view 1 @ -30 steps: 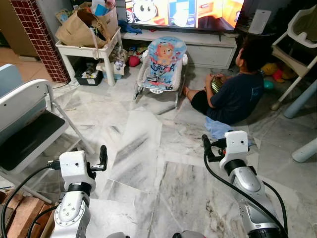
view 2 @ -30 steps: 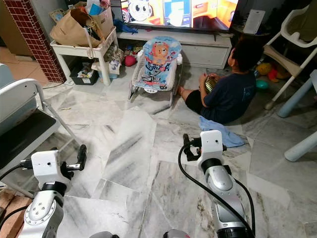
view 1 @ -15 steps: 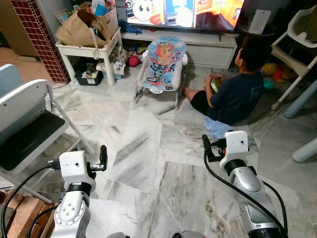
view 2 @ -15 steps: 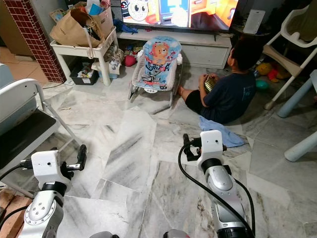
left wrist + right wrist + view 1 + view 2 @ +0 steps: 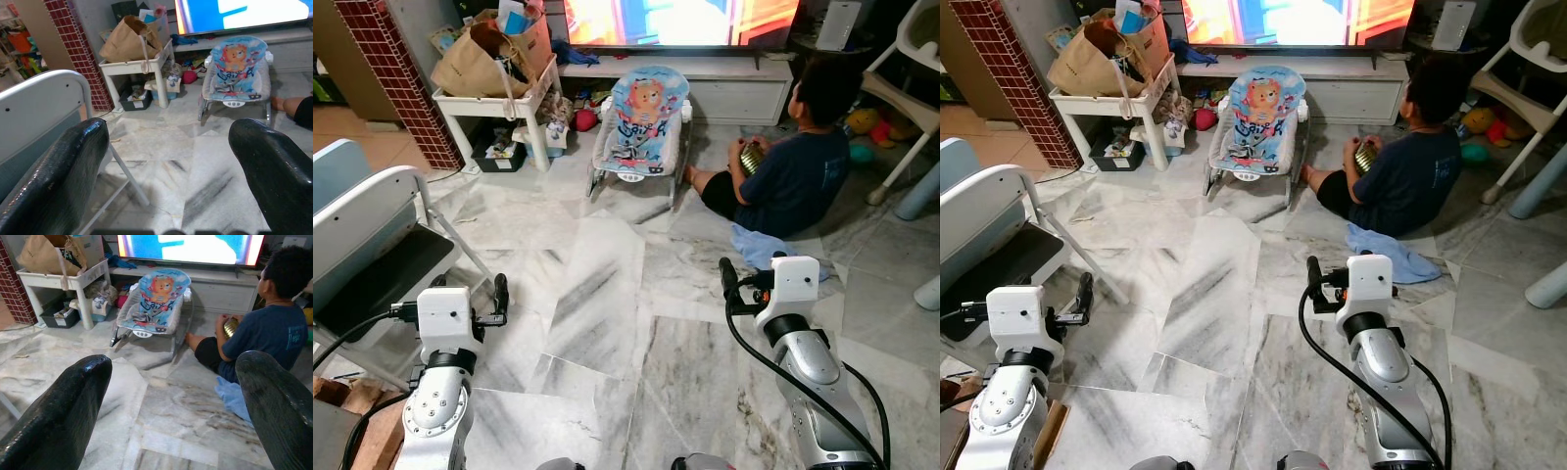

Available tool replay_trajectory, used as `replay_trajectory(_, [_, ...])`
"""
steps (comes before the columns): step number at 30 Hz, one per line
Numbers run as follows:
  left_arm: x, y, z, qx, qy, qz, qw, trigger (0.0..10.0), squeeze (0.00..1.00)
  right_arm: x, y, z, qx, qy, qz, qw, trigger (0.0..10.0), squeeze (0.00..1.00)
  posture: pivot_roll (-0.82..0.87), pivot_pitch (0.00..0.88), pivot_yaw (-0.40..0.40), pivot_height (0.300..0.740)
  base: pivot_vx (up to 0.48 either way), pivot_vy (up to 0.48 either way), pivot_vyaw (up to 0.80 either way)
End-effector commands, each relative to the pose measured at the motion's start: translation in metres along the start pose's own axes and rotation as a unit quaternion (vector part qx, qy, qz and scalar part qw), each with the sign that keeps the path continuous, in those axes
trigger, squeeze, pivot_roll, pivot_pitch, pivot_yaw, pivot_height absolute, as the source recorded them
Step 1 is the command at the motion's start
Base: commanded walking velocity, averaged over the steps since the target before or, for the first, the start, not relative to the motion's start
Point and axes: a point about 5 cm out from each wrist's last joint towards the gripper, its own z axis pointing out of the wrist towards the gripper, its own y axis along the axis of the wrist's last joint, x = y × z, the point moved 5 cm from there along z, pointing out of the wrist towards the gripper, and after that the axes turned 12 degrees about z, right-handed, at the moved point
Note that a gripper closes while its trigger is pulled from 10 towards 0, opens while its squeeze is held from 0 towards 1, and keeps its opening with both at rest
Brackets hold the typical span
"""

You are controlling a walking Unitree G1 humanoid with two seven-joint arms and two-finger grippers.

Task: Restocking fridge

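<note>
- My view just swung a bit left, so I'm turning; no fridge ahead yet.
- Left pincer (image 5: 499, 294) and right pincer (image 5: 727, 277) both released, empty.
- Person (image 5: 783, 166) on the floor beyond my right pincer.

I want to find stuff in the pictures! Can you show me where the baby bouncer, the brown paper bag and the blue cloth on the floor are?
Bouncer (image 5: 643, 108), left eye view, on its printed seat.
Bag (image 5: 481, 64), left eye view, on its brown side.
Cloth (image 5: 1386, 253), right eye view, on the middle of the fabric.
</note>
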Motion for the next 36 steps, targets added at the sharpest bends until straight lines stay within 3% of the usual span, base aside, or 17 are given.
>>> replay_trajectory(1, [0.005,-0.007,-0.003,0.014,0.007,0.001,1.0,10.0,0.0,0.005,0.001,0.003,-0.002,-0.001,-0.016,1.0,10.0,0.0,-0.05,0.084,0.079,0.74,0.0,0.0,0.0])
replay_trajectory(5, [0.002,-0.007,-0.002,0.013,0.005,0.004,1.0,10.0,0.0,0.012,0.004,0.006,-0.017,0.012,0.005,1.0,10.0,0.0,-0.04,0.086,0.063,0.74,0.0,0.0,0.0])
replay_trajectory(9, [0.004,0.007,0.006,-0.012,0.024,0.013,1.0,10.0,0.0,0.022,0.016,0.02,-0.028,0.032,0.001,0.999,10.0,0.0,-0.02,0.083,0.028,0.74,0.0,0.0,0.0])
replay_trajectory(15, [0.004,-0.002,-0.003,0.003,0.038,0.006,0.999,10.0,0.0,0.028,0.021,0.026,-0.035,0.056,-0.008,0.998,10.0,0.0,-0.02,0.083,0.016,0.74,0.0,0.0,0.0])
replay_trajectory(17, [-0.005,-0.003,-0.005,0.003,0.024,0.004,1.0,10.0,0.0,0.028,0.022,0.029,-0.038,0.054,-0.003,0.998,10.0,0.0,-0.02,0.076,0.015,0.74,0.0,0.0,0.0])
replay_trajectory(23, [-0.01,0.0,-0.002,0.003,0.02,0.001,1.0,10.0,0.0,0.025,0.018,0.027,-0.035,0.054,-0.005,0.998,10.0,0.0,-0.02,0.054,-0.003,0.74,0.0,0.0,0.0])
replay_trajectory(29, [-0.009,-0.005,-0.002,0.011,0.014,0.002,1.0,10.0,0.0,0.01,0.003,0.017,-0.017,0.034,-0.005,0.999,10.0,0.0,-0.03,0.044,0.005,0.74,0.0,0.0,0.0])
replay_trajectory(36, [-0.006,-0.002,0.006,0.006,0.01,0.006,1.0,10.0,0.0,0.011,0.001,0.015,-0.02,0.03,-0.001,0.999,10.0,0.0,-0.04,0.048,0.026,0.74,-0.034,0.0,0.0])
